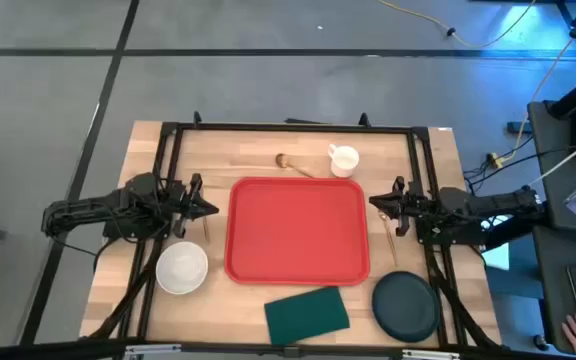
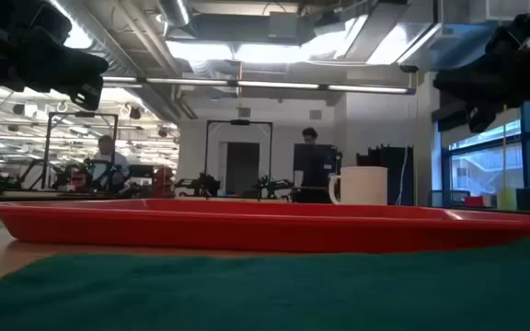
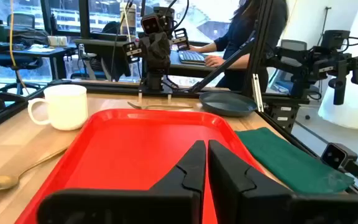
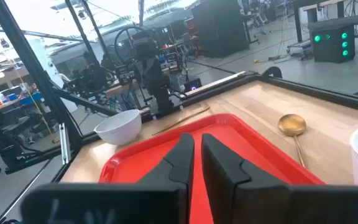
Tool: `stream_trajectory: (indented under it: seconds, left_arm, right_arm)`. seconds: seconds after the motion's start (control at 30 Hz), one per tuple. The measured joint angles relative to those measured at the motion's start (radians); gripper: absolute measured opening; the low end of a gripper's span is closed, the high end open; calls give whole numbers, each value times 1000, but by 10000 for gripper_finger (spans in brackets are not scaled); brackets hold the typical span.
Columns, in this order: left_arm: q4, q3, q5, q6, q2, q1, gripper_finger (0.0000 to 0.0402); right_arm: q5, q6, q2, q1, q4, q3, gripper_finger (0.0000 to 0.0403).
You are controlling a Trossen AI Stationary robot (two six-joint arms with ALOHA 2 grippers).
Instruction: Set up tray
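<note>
1. Two pincers wait above the desk, both with fingers closed on nothing: our left pincer hangs by the tray's left rim, our right pincer by its right rim.
2. The tray lies flat at the desk's middle, bare, so we judge it ready to be filled from either side.
3. What we take for the setting rings the tray within reach: mug and gold spoon toward the far edge, white bowl toward the left, green cloth at the near edge, dark plate at the near right corner.
4. A thin utensil lies just right of the tray; we cannot identify it.
</note>
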Motion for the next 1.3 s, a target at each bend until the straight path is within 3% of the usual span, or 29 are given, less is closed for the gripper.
stream_trajectory:
  seconds: [1.3]
  left_arm:
    - [0,0,0,0,0,0,12]
  right_arm:
    - [0,1,0,0,0,0,35]
